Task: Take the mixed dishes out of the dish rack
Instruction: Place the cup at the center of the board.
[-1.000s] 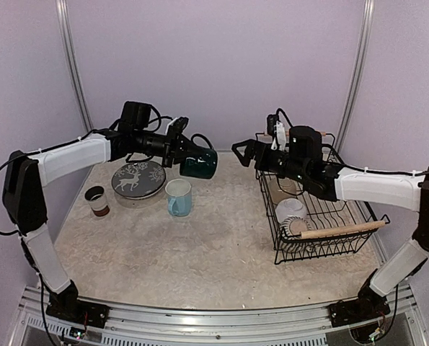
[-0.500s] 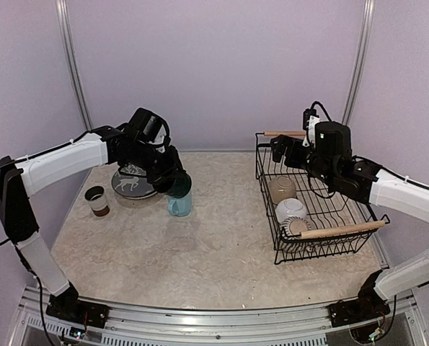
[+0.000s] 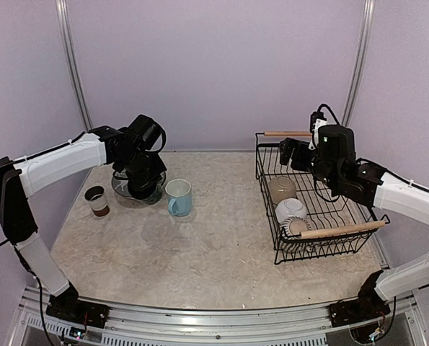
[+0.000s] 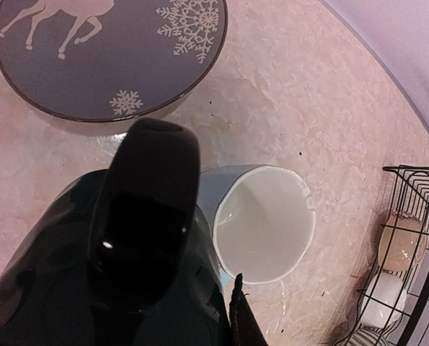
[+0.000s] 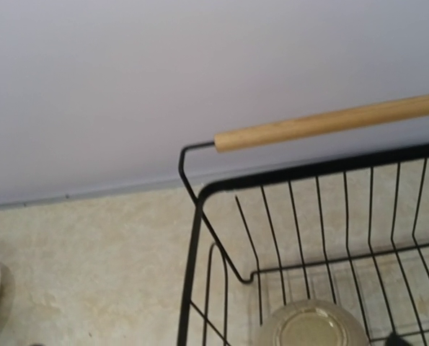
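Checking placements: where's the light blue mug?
Top view, left half of the table: light blue mug stands upright just right of the deer plate.

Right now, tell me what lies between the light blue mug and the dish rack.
Nothing; the top view shows bare tabletop from the light blue mug to the dish rack.

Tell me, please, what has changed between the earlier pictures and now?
The left hand, still gripping the green mug, came down from up at the back to low beside the blue mug. The open right hand drew back rightward from the rack's left side to its far end. Blue mug, plate, brown cup and racked dishes stayed put.
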`<act>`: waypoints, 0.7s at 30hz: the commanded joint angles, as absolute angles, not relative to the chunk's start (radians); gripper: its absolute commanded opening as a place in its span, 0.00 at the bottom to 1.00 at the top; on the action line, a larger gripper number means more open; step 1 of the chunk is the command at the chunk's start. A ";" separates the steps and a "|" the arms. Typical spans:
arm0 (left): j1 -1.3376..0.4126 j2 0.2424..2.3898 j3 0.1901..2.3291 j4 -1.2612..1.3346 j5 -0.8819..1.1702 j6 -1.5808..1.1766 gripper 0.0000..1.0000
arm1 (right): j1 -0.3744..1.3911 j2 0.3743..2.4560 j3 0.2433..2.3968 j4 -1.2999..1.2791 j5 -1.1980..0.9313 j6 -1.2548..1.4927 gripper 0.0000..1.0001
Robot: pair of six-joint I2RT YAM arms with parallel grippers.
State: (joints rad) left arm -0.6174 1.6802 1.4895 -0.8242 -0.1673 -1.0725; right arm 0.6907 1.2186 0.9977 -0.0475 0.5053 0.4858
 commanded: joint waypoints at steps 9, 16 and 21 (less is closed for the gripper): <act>-0.507 1.786 1.435 -0.831 -0.006 -1.215 0.00 | 0.686 1.244 1.004 -0.067 0.483 0.462 1.00; -0.495 1.823 1.417 -0.823 0.005 -1.232 0.06 | 0.682 1.270 1.020 -0.086 0.480 0.449 1.00; -0.474 1.853 1.406 -0.813 0.058 -1.246 0.11 | 0.675 1.287 1.057 -0.142 0.483 0.444 1.00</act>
State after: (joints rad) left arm -0.4904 1.8282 1.4143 -0.8368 0.0196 -1.2255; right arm 0.6891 1.2690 1.0145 -0.0814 0.4835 0.4583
